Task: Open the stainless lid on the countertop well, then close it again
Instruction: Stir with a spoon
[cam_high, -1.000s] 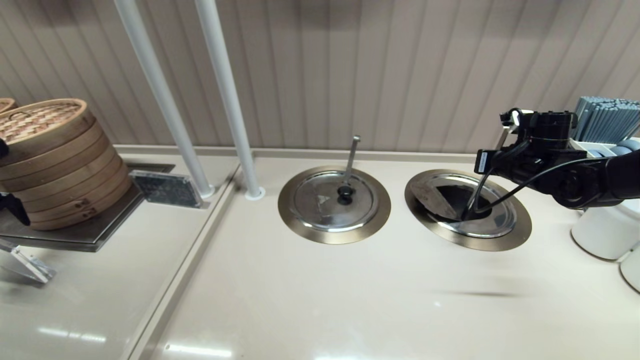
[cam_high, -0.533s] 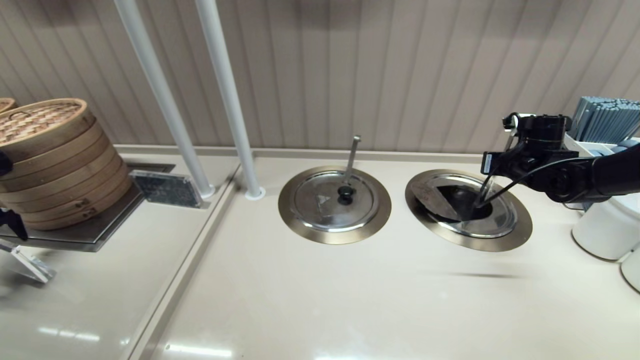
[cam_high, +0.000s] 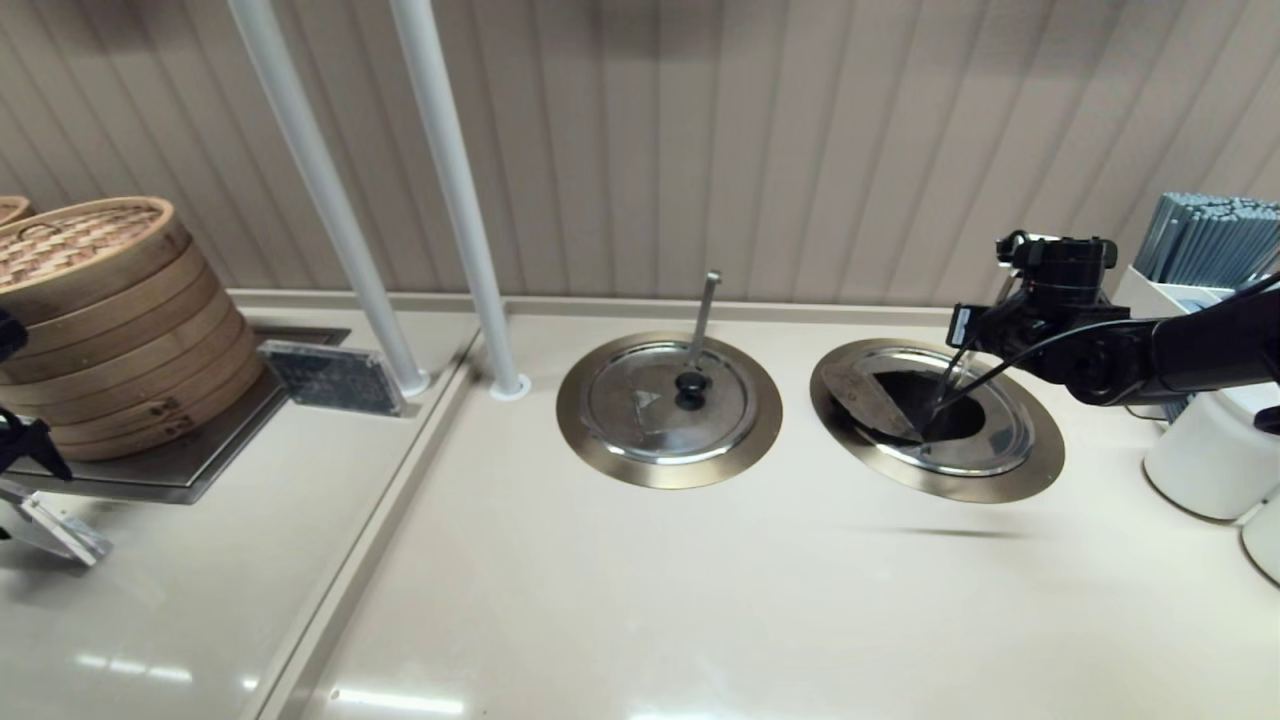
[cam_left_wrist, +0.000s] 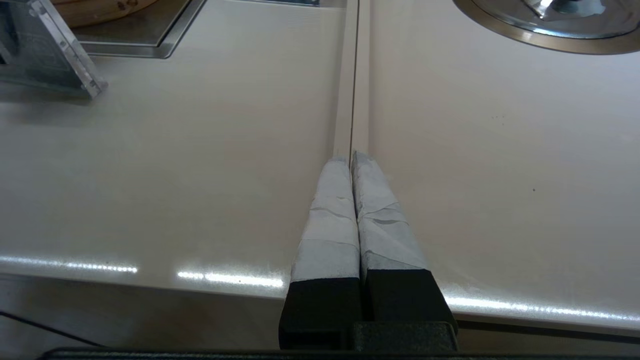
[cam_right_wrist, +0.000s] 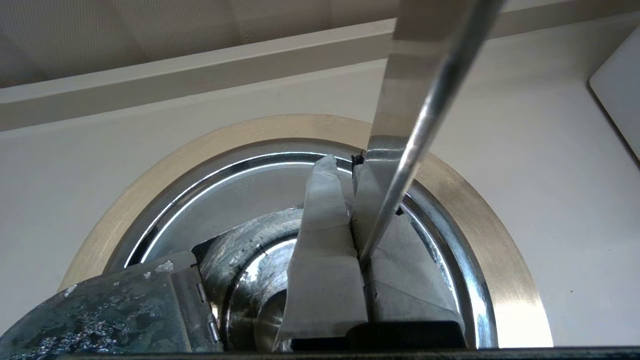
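1. A pale cream counter (cam_high: 640, 600) is running along a ribbed beige wall, with two white poles (cam_high: 455, 200) rising from it on the left.
2. Two round wells are sitting side by side in the counter; the right-hand well (cam_high: 936, 420) with its broad bronze-grey ring is lying partly uncovered, its dark hole showing.
3. The steel lid (cam_high: 872, 398) of that well is hinged: one flap is standing folded back on the left side, and the other part is lying flat over the near and right side of the well.
4. The right gripper (cam_right_wrist: 345, 210) is hovering over the far right of this well, its taped fingers pressed together, pinching the slanted flat ladle handle (cam_right_wrist: 400, 115) that is leaning out of the hole.
5. The twin lid (cam_high: 668, 400), with a black knob and a near-upright handle, is sitting closed on the middle well.
6. The left gripper (cam_left_wrist: 350, 165) is hovering over the counter's near left, fingers pressed together and holding nothing.
7. A stack of bamboo steamers (cam_high: 110, 320) is standing far left, and white containers (cam_high: 1210, 460) are standing far right.
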